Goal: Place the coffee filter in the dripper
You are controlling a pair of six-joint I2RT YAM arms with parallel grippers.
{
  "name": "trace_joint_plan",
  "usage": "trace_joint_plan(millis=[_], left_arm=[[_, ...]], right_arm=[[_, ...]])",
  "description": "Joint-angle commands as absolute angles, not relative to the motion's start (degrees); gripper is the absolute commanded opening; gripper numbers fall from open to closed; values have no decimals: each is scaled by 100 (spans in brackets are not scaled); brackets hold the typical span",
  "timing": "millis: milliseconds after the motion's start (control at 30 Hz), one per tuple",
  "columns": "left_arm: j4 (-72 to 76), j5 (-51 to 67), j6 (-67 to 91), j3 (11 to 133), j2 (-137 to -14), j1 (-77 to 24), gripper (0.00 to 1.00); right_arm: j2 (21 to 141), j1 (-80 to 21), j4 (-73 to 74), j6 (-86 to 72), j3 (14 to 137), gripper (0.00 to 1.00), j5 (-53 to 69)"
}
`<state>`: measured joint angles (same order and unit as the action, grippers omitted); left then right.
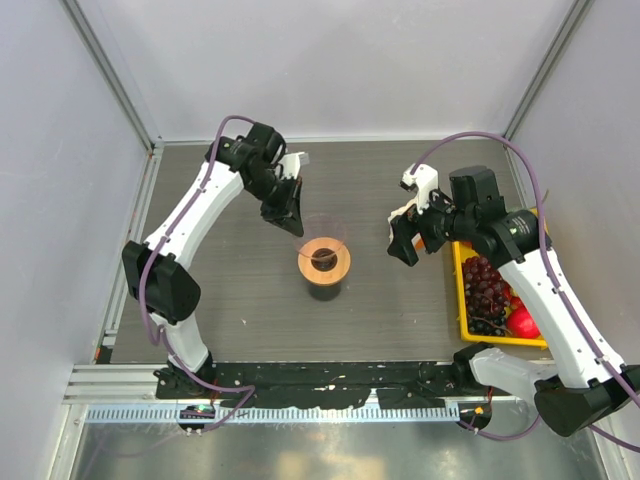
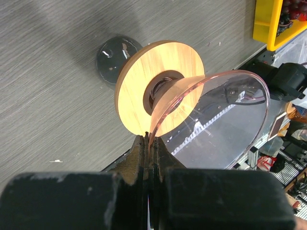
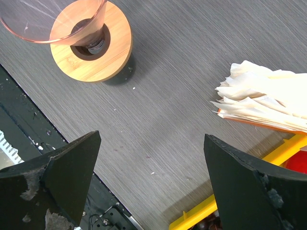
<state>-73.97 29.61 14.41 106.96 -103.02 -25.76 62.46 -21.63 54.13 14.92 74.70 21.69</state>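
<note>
Grapes (image 1: 485, 285) in yellow tray (image 1: 500, 341) (right), dripper (image 1: 340, 265) rim pinched

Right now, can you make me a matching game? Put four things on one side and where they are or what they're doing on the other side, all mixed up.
Things:
1. bunch of white paper filters
2. black left gripper
3. black right gripper
4. dark purple grapes

Places or states:
A. inside the yellow plastic tray
B. open, holding nothing
C. just outside the tray
D. shut on the rim of the clear funnel-shaped dripper with the tan wooden ring

Pairs: 1-C, 2-D, 3-B, 4-A.
</note>
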Motion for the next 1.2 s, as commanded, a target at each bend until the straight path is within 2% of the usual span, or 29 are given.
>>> trace_joint_plan(millis=[0, 367, 533, 667, 800, 967, 1167], left_arm=[[-7172, 2725, 1319, 10679, -10117, -2566, 0], [-6908, 2646, 1239, 10204, -9809, -2777, 2], [-6680, 2409, 1266, 9985, -9642, -2848, 19], [-6697, 2294, 1239, 10028, -9536, -2848, 46], [-6723, 2303, 1187, 10204, -9378, -2848, 60], [-6557, 2320, 1309, 9959, -8948, -2681, 60], [-6302, 2425, 1564, 9536, -8710, -2391, 56]], right_arm=[[6310, -2145, 5326, 1556, 7682, 95, 2206], [6434, -2145, 5265, 1529, 7699, 95, 2294], [6504, -2145, 5256, 1521, 7760, 96, 2320], [6521, -2136, 5256, 1512, 7805, 95, 2417], [6565, -2145, 5116, 1267, 7884, 95, 2706], [6635, -2145, 4264, 327, 7709, 100, 3452], [7136, -2531, 3437, -1019, 7559, 87, 3463]])
